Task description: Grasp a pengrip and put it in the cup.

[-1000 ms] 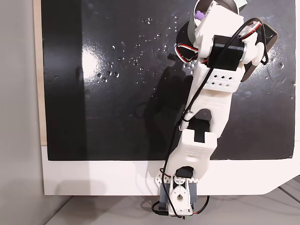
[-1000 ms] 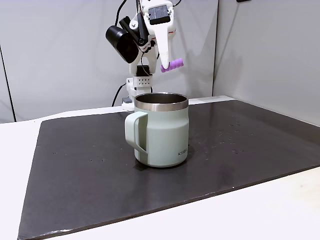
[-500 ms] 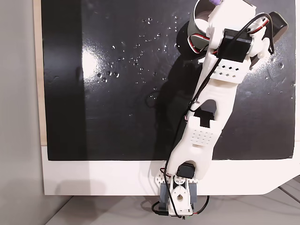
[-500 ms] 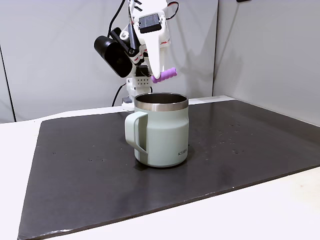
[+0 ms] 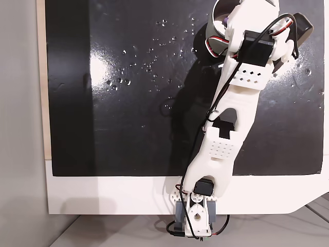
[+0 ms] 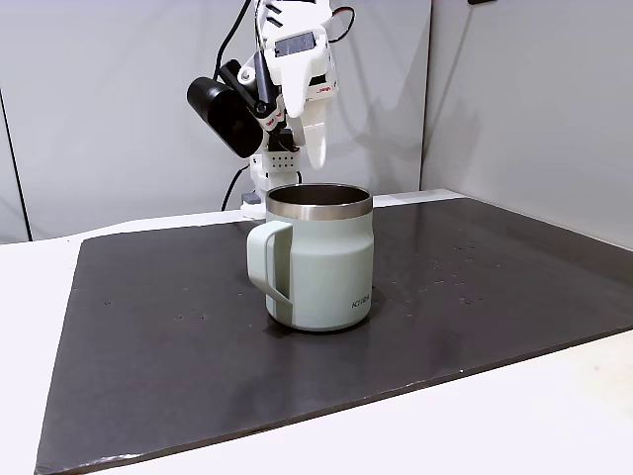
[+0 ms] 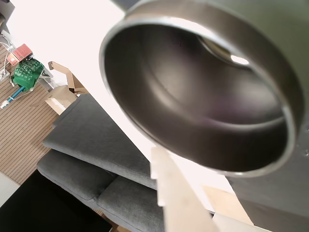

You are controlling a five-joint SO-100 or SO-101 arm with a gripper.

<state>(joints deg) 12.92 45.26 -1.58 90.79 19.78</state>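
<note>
Probably the pengrip point(image 5: 226, 19) is already in or at the mouth of the cup point(image 6: 326, 267). In a fixed view from above we see only a small purple speck just beneath the gripper head, inside the cup's rim. From the side, in a fixed view, nothing purple sits between the jaws. In the wrist view there is a faint purple smear on the cup's steel inner wall point(image 7: 288, 121); we can't tell whether that is the pengrip or a reflection.

The gripper point(image 6: 315, 158) hangs directly above the cup opening, tips pointing down, apart from the rim. The jaws are spread; one white finger point(image 7: 169, 193) partly hides the other.

We judge the pengrip light, soft and squashy, with ribs that give grip, so not slippery and not fragile. We'd pinch it across the middle, since an end hold would let it pivot.

The cup stands upright below the jaws on the black mat point(image 6: 178, 336), and looks heavy enough not to tip.
</note>
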